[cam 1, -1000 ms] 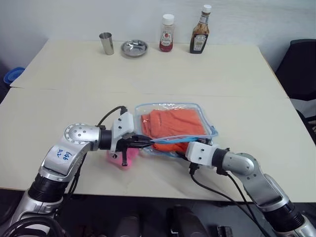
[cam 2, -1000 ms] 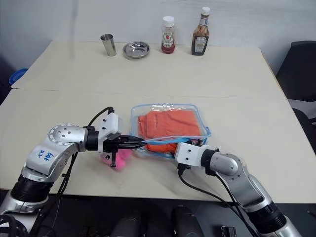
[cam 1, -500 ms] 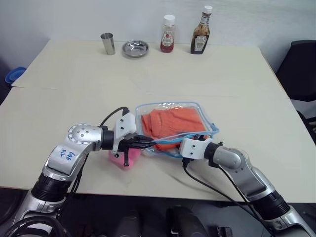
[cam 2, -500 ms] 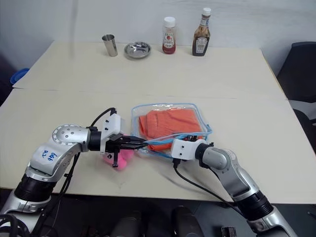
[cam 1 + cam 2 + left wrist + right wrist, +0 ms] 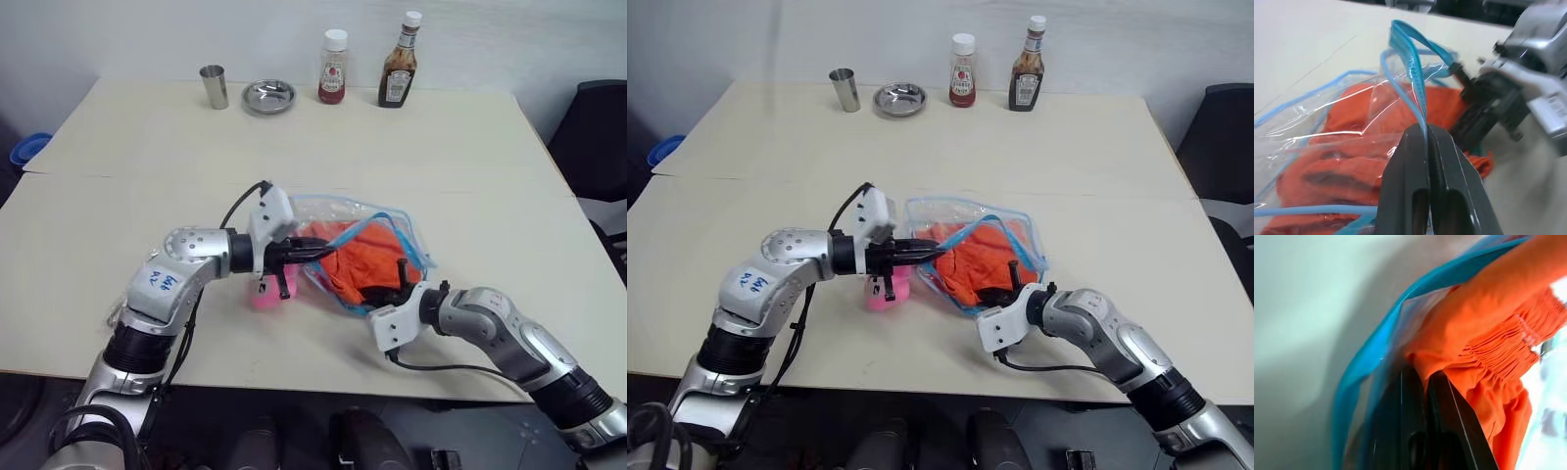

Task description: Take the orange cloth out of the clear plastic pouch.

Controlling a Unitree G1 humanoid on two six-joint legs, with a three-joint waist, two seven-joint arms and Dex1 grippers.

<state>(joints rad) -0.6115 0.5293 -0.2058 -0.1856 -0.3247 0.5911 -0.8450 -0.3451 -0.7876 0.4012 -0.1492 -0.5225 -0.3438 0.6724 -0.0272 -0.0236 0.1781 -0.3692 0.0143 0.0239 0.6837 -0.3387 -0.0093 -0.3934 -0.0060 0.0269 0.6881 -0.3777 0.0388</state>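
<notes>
Orange cloth (image 5: 361, 262) half veiled by clear plastic pouch (image 5: 397, 230), left claw (image 5: 1425, 142) clamped on its trim, right claw (image 5: 1422, 382) pinching cloth.

The cloth (image 5: 361, 262) is bright orange all over, no print on it, and the pouch (image 5: 338, 211) is see-through plastic with light blue trim. A pink fluffy ball (image 5: 266, 293) sits left of it. The table (image 5: 127, 206) is plain cream. On the far side there's a silver cup (image 5: 211, 86), a silver dish (image 5: 267, 95), a red sauce bottle (image 5: 332, 67) with a white cap and a dark brown bottle (image 5: 397, 61), white cap too.
</notes>
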